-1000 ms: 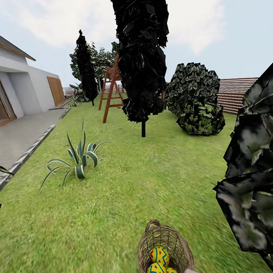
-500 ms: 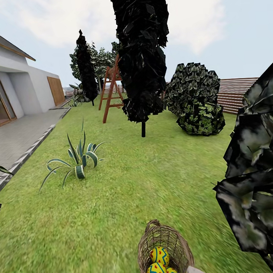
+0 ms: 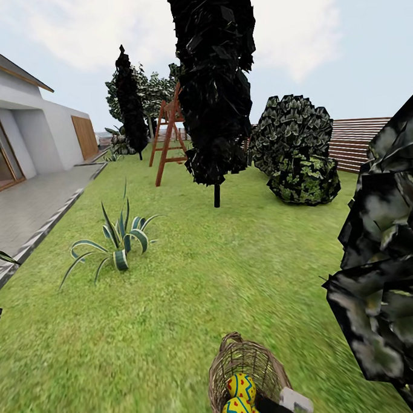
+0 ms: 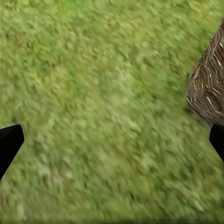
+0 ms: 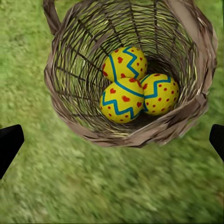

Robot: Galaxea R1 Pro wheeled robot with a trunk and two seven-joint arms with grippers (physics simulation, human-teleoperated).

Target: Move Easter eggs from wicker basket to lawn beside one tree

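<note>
Right gripper (image 5: pixel 112 140) hangs wide apart, grasping nothing, just short of the wicker basket (image 5: pixel 70 84) holding three Easter eggs (image 5: pixel 122 100); left gripper (image 4: pixel 112 140) spread over lawn (image 4: pixel 93 102)

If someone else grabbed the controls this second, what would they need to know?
Right gripper: jaws open, empty, hanging above the wicker basket.
Left gripper: jaws open, empty, over bare lawn beside the basket.
All three Easter eggs lie together in the basket.
Done: nothing moved out yet.
Left: lift out each egg and set all three on the grass by one tree; leafy foliage stands close on the right.
</note>
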